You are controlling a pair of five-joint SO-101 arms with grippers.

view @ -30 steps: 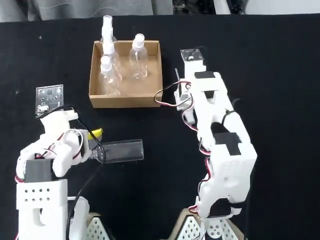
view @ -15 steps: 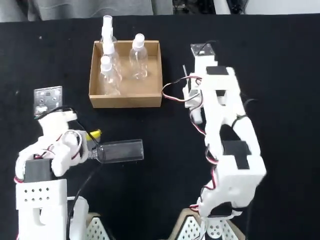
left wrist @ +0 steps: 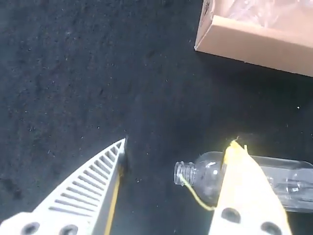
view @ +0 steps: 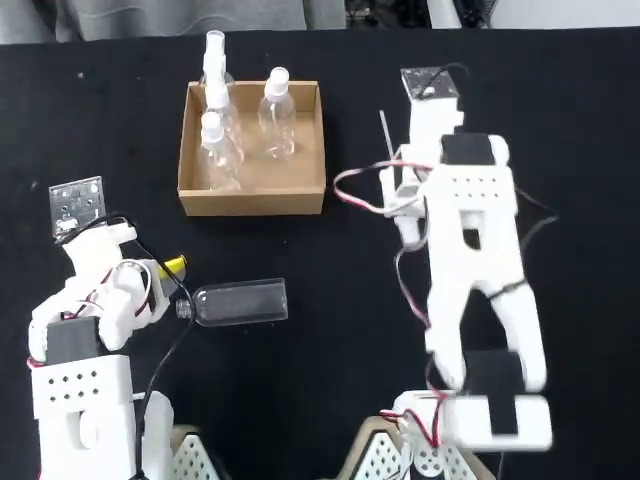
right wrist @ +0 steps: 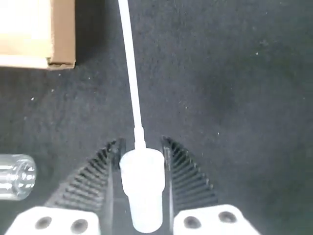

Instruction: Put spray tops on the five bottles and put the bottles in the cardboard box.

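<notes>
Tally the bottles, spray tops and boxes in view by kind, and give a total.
Capped bottles, standing in the box: 4
Uncapped bottle, lying on the table: 1
Loose spray top, held in the right gripper: 1
Cardboard box: 1
Total: 7

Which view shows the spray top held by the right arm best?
Right wrist view: the spray top sits clamped in the right gripper, with its white cap and part of its long tube in view. In the high view its thin tube pokes out beside the arm.
</notes>
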